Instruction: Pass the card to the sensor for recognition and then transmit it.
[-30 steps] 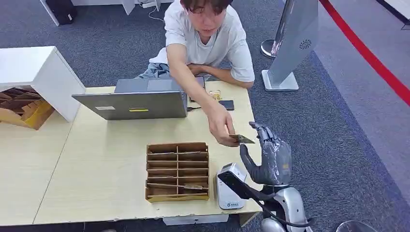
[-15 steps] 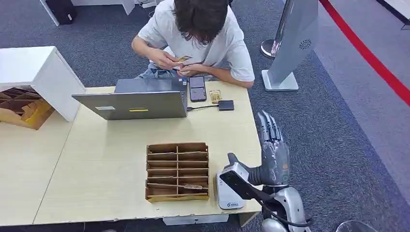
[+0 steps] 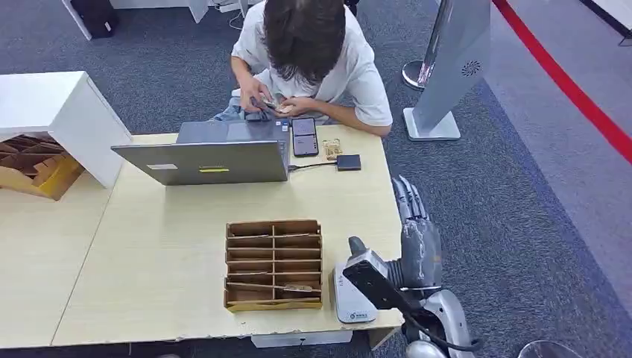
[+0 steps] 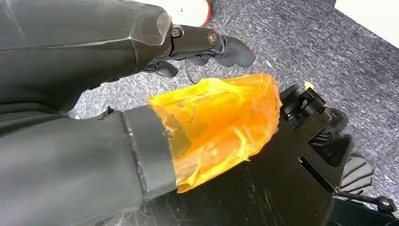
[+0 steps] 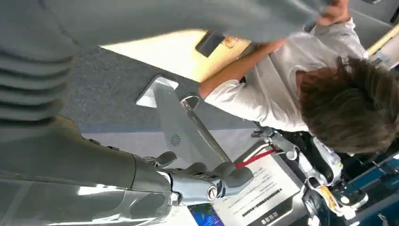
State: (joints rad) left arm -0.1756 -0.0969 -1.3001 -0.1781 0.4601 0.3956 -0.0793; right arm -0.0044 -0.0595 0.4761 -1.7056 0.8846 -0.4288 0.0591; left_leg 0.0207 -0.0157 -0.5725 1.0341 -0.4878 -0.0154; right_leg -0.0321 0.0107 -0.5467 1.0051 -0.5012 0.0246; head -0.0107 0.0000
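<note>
At the far left a white cabinet (image 3: 56,112) stands against the desk (image 3: 149,246), with cardboard pieces beside it. Along the desk's far edge an open laptop (image 3: 212,153) faces the person (image 3: 313,52), who sits behind that edge. Just right of it lie a phone (image 3: 304,136), a small yellowish item (image 3: 332,148) and a dark adapter (image 3: 348,162) cabled to the laptop, all within the person's easy reach.

Near the front edge sits a brown divider tray (image 3: 273,263), its slots holding thin flat pieces, probably stock for later passes. Just off its right side, at the desk's front right corner, is the white card sensor (image 3: 350,302), placed where the robot's right arm can reach it.

The card (image 3: 274,107) appears to be in the person's hands, close to their chest beyond the far edge, too small to make out clearly. I judge the handover complete, with the robot waiting for the next cycle.

The right hand (image 3: 416,239) is raised off the desk's right edge, fingers straight and spread, thumb out toward the sensor, holding nothing.

The right wrist view shows what the head view lacks: grey fingers (image 5: 202,181) against a standing sign panel (image 5: 183,127) on the carpet, and the person from the side. The left wrist view shows the left hand (image 4: 202,44) hanging over grey carpet (image 4: 320,52), an orange film (image 4: 216,122) on its thumb; its dark fingers look partly curled around nothing, but I cannot tell whether they are together or apart.
</note>
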